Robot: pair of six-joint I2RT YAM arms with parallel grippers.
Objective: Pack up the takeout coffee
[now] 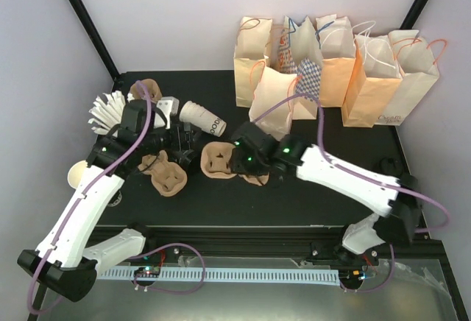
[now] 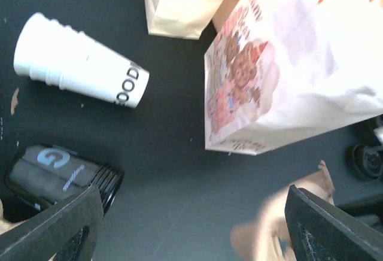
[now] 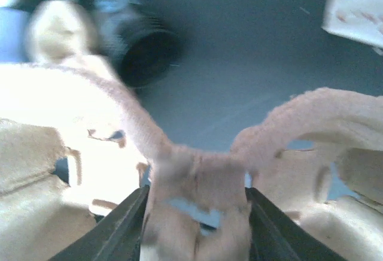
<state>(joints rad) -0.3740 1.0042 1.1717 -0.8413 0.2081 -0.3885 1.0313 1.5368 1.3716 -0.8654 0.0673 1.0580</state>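
Pinches carrier (image 3: 197, 171) ridge with right claw (image 3: 196, 225). Holds left claw (image 2: 197, 225) wide over surface (image 2: 167, 153), near lying cup (image 2: 81, 63).

White arms (image 1: 81, 207) with black joints and purple cables (image 1: 150, 111).

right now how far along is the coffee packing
Done: nothing packed yet; the white lettered cup lies on its side on the table, in no carrier or bag. In hand: the right gripper pinches the centre ridge of a brown pulp carrier; the left gripper is open and empty. Left, probably: seat the cup in the carrier, then load a paper bag.
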